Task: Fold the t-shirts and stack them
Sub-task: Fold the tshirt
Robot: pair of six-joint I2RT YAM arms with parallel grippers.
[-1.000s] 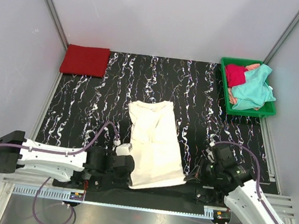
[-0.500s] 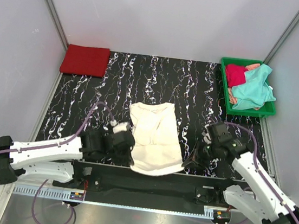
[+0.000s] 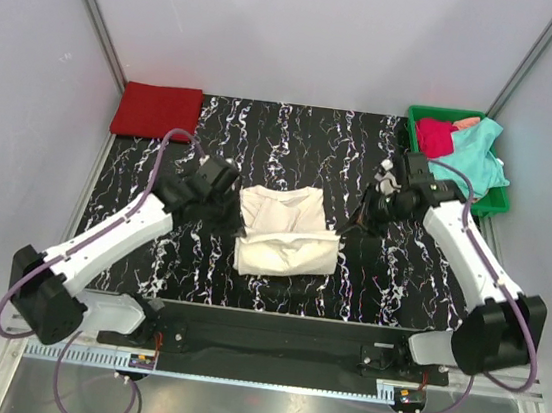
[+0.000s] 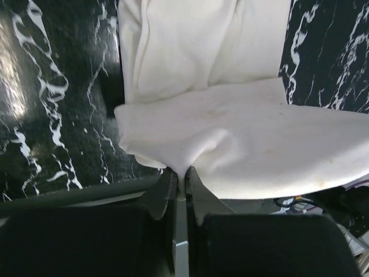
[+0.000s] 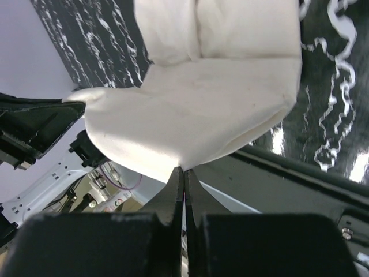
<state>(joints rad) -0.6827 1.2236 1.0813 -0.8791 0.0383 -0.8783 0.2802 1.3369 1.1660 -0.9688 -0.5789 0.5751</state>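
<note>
Cream-white t-shirt [image 3: 288,233] lies mid-tabletop [image 3: 294,138], collar end toward the far wall, lower half doubled over the upper half. Left pincer [image 4: 180,173] is clamped on one hem corner and right pincer [image 5: 183,170] on the other, each with cloth pinched between its closed fingers. The hem spans between them with a slight sag. This looks like the bottom-to-top fold, mid-carry. To do it well, hold both corners level and evenly taut, bring the hem square to the shoulder line, lower both together, and let go only once the cloth rests flat. Uneven tension would likely skew the edge. Red t-shirt [image 3: 157,111] sits folded at the far left corner. Teal t-shirt [image 3: 468,160] and crimson t-shirt [image 3: 434,137] are bunched in the green tray [image 3: 410,158].
</note>
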